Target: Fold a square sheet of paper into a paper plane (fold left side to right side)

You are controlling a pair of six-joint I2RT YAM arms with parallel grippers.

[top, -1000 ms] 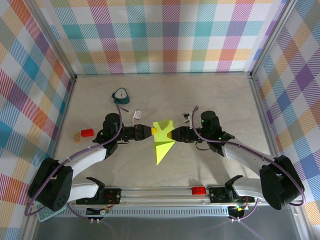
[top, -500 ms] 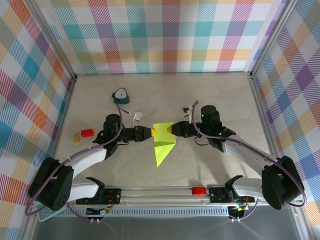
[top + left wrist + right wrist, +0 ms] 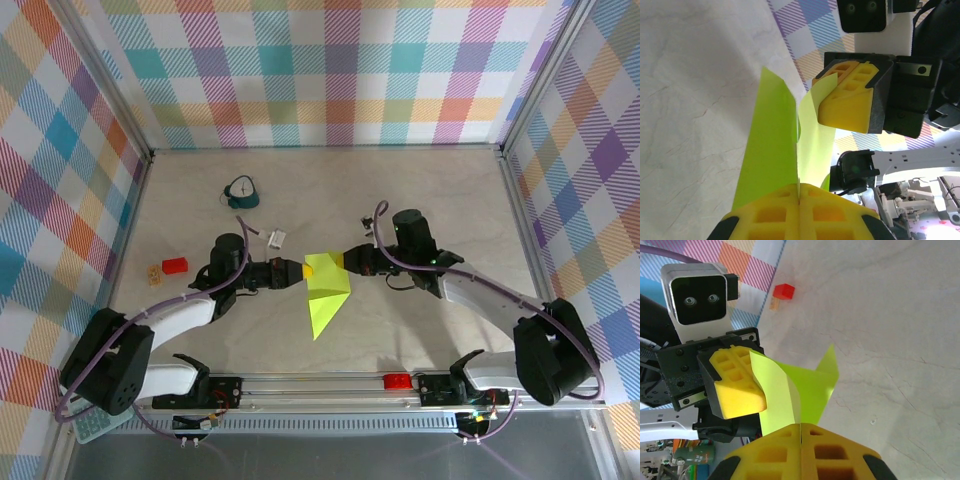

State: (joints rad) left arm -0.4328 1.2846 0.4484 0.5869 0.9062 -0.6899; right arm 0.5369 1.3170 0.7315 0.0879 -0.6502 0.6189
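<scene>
Sheet of paper (image 3: 326, 293): lime yellow-green, partly folded, at the middle of the table (image 3: 450, 200), slightly nearer the near edge. From above it read as a tapered shape. The broad end was far and sat between the two grippers, and the point aimed at the near edge. Could not tell whether the point rested on the table.

Left gripper (image 3: 309, 268): reached in from the left, its yellow fingers closed together on the left part of the sheet's broad end. In the left wrist view the sheet (image 3: 771, 150) ran straight out of the seam between the closed fingers of that gripper (image 3: 799, 212), standing on edge above the table surface.

Right gripper (image 3: 344, 262): reached in from the right, also clamped tight on the sheet, at the right part of the broad end. In the right wrist view the paper (image 3: 807, 390) came out of the seam of that gripper (image 3: 801, 452), and one flap curled up against the left gripper's yellow pad (image 3: 735, 387). The two grippers faced each other, just apart, with the paper between them.

Surroundings: a small teal clock (image 3: 241, 190) stood far-left, well apart from the sheet. A small red block (image 3: 175, 265) lay at the left, beyond the left arm. A small white item (image 3: 276, 238) lay just far of the left wrist. Checked cloth walls enclosed the table.
</scene>
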